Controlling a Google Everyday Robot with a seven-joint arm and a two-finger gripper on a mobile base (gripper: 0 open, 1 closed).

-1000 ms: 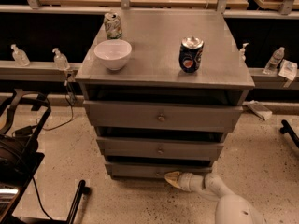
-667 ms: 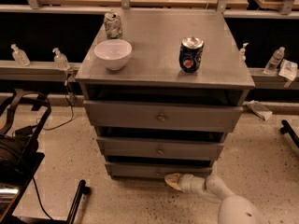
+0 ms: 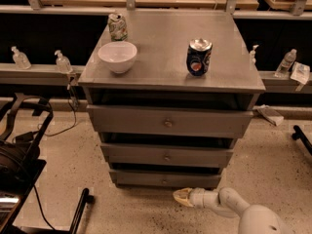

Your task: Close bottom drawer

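Observation:
The grey cabinet (image 3: 170,77) has three drawers. The bottom drawer (image 3: 165,179) is the lowest one, a dull grey flat front with a small knob, sticking out a little less than the two drawers above it. My gripper (image 3: 181,196) is low near the floor, just in front of and slightly below the bottom drawer's front, right of centre. Its pale fingertips point left. The white arm (image 3: 229,206) comes in from the lower right corner.
On the cabinet top stand a white bowl (image 3: 117,56), a green can (image 3: 117,26) and a blue soda can (image 3: 199,57). Bottles (image 3: 63,61) line a ledge behind. Black equipment and cables (image 3: 19,150) lie at the left on the floor.
The gripper has moved back a little from the drawer, staying low by the bottom drawer front. The arm has shifted slightly to the right.

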